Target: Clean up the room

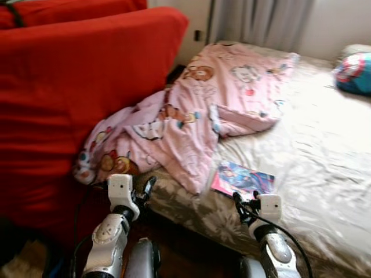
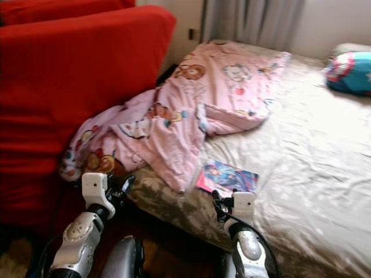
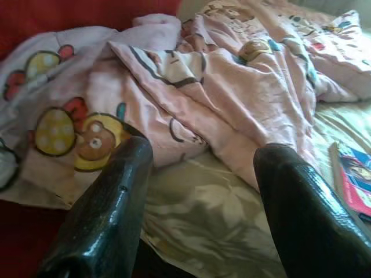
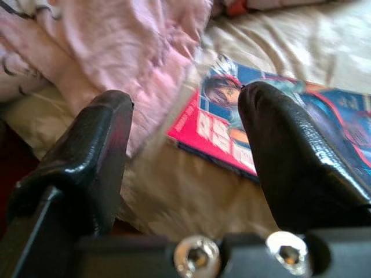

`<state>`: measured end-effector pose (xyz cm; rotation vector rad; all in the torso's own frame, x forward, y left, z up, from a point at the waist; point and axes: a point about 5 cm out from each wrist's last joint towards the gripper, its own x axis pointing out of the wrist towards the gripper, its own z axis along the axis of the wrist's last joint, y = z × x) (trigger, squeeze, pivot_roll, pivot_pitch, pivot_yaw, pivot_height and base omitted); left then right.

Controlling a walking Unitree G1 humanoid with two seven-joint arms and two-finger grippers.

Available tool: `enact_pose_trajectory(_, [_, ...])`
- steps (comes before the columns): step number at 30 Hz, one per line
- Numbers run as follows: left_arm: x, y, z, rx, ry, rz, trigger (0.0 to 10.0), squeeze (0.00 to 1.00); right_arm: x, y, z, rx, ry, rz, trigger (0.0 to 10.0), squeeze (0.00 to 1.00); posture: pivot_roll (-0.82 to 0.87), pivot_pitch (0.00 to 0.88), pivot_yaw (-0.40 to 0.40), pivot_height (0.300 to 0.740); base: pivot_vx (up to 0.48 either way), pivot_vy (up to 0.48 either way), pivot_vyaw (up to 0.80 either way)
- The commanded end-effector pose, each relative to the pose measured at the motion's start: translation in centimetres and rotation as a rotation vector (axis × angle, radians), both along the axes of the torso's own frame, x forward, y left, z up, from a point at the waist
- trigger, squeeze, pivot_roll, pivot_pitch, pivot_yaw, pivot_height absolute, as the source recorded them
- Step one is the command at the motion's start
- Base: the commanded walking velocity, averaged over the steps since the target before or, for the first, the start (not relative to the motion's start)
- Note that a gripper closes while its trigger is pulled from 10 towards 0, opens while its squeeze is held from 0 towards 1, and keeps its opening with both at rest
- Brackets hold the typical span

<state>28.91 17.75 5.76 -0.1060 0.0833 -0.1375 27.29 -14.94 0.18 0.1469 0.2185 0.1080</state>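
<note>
Left gripper (image 3: 200,174), jaws wide apart and empty, hovers at the near edge of the bed with its pale floral sheet (image 1: 324,150), facing the crumpled pink cartoon-print blanket (image 1: 191,116). Right gripper (image 4: 185,116), jaws likewise wide and empty, points at the glossy pink-and-blue magazine (image 1: 242,179) lying flat beside the blanket's hem. The blanket trails against a red upholstered sofa (image 1: 69,87); a blue patterned pillow (image 1: 353,72) lies at the bed's far side.

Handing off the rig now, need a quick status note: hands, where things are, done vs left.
Left hand: open, empty, at the bed's near edge by the blanket.
Right hand: open, empty, just short of the magazine.
Blanket: pink, crumpled across the bed, one end bunched against the red sofa.
Magazine: flat on the sheet beside the blanket's edge.
Blue cushion: far corner of the bed.
Done: nothing picked up yet.
Left: magazine likely first, then blanket.
</note>
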Motion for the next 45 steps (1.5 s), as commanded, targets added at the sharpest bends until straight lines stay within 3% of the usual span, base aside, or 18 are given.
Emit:
enact_pose_trajectory(1, [0.3,-0.5,0.3,-0.010,-0.003,-0.015,10.0,0.00,-0.1,-0.6,0.0,-0.003,0.002,-0.022,10.0,0.00,0.03,0.062,-0.019,0.600,0.277,0.000,0.00])
enact_pose_trajectory(14, [0.4,-0.5,0.4,-0.007,-0.005,-0.023,10.0,0.00,-0.1,-0.5,0.0,0.004,0.003,-0.029,10.0,0.00,0.03,0.067,-0.010,0.600,0.298,0.000,0.00])
enact_pose_trajectory(22, [0.2,-0.5,0.3,-0.004,-0.001,-0.028,10.0,0.00,-0.7,-1.3,-1.0,0.028,0.070,-0.092,10.0,0.00,0.03,0.074,-0.006,0.600,0.316,0.000,-0.25])
enact_pose_trajectory(28, [0.1,-0.3,0.3,0.003,0.003,-0.024,10.0,0.00,-0.8,-1.4,-1.1,0.026,0.071,-0.098,10.0,0.00,0.03,0.080,-0.004,0.600,0.000,0.000,-0.66])
enact_pose_trajectory(37, [-0.3,-0.1,0.3,0.011,0.007,-0.026,10.0,0.00,-0.6,-1.1,-1.2,0.033,0.088,-0.113,10.0,0.00,0.05,0.107,0.001,0.600,0.000,0.000,0.00])
enact_pose_trajectory(45, [-1.2,0.4,0.4,0.028,0.014,-0.028,10.0,0.00,-0.3,-2.4,-1.7,0.077,0.174,-0.218,10.0,0.00,0.08,0.149,0.020,0.600,0.000,0.000,0.00])
